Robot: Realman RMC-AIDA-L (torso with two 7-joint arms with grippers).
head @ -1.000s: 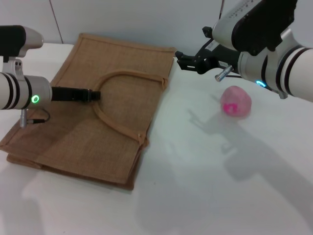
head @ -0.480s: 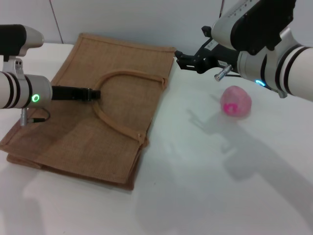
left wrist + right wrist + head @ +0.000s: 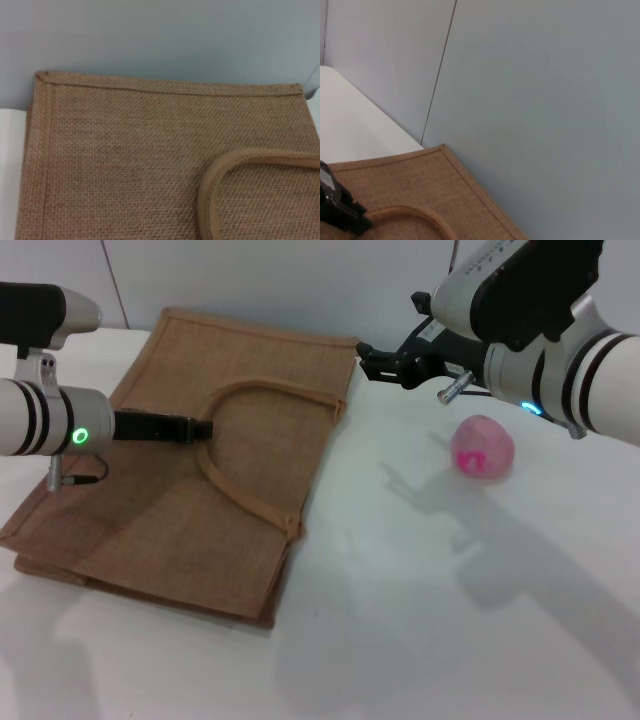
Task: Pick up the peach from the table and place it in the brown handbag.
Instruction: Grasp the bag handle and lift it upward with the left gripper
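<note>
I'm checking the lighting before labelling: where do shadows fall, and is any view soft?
Head view: the right arm throws a broad grey shadow on the table in front of the peach; the brown handbag is evenly lit, no glare. Left wrist view: the handbag's weave and handle look soft. Right wrist view: mostly flat grey wall, no strong shadow.

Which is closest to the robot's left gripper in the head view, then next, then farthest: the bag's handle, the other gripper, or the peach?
From the left gripper, over the brown handbag:
1. The handle, right at its tip on the bag.
2. The right gripper, raised above the bag's far right corner.
3. The peach, out on the table to the right.
</note>
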